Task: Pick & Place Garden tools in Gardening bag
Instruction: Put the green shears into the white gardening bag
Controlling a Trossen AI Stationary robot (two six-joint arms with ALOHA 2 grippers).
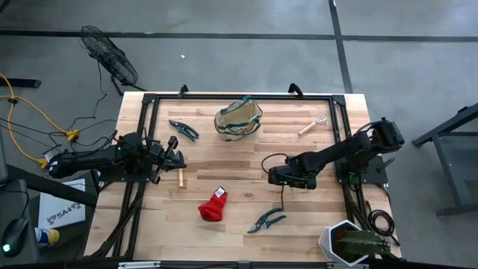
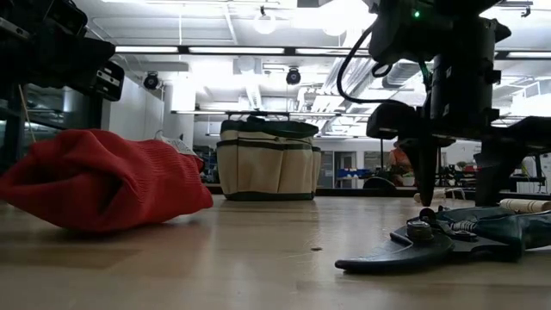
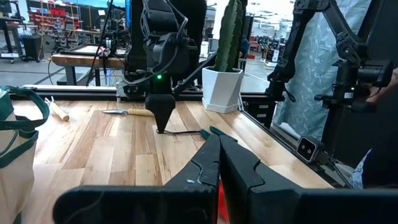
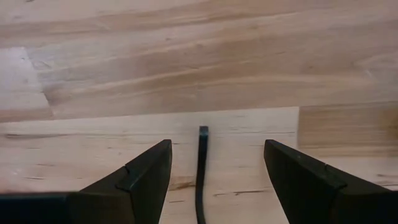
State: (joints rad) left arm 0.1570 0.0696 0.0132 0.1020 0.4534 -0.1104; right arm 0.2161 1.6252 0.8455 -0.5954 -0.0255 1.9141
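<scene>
My right gripper [image 4: 216,144] hangs open near the table's middle [image 1: 275,177], pointing down. Its fingers stand on either side of a thin dark cord [image 4: 201,174] lying flat on the wood, without touching it. The cord's end [image 4: 203,129] shows between the fingertips. My left gripper [image 3: 219,155] is shut and empty, level above the table's left side [image 1: 179,159]. The gardening bag [image 1: 239,119] stands upright at the far middle. One pair of pruning shears [image 1: 267,221] lies near the front, another [image 1: 183,129] left of the bag. A red fabric piece [image 1: 213,207] lies front centre.
A fork with a wooden handle [image 1: 312,125] lies at the far right. Another wooden handle [image 1: 181,178] lies just in front of my left gripper. A spiky plant in a white pot [image 1: 351,243] stands at the near right corner. A black frame [image 1: 224,96] borders the table.
</scene>
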